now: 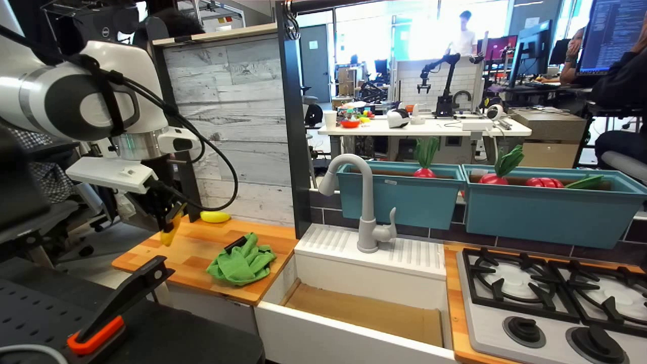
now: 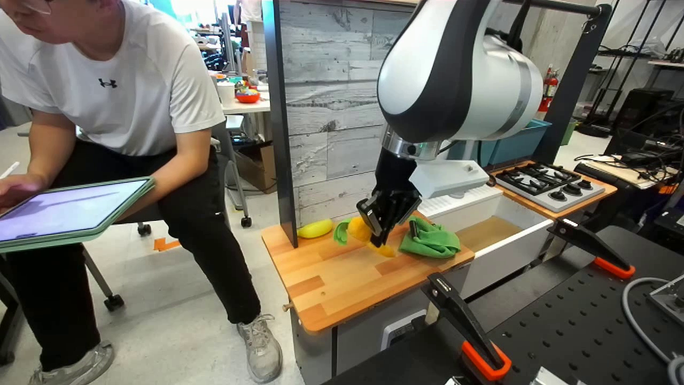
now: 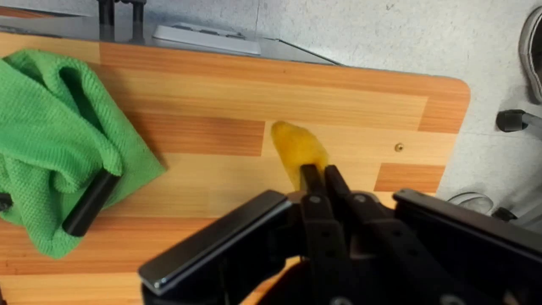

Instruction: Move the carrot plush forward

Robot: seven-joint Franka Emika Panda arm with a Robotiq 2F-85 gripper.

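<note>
Wrist view: carrot (image 3: 297, 146) in hand (image 3: 321, 169); worktop edge (image 3: 360, 77) well apart.

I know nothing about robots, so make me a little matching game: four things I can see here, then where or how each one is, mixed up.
Things
1. carrot plush
2. cloth
3. yellow banana-like thing
4. faucet

Where or how
A. crumpled on the wooden counter
B. gray and standing at the back of the sink
C. held in the gripper
D. lying by the foot of the gray plank wall

Right pairs
1-C
2-A
3-D
4-B
</note>
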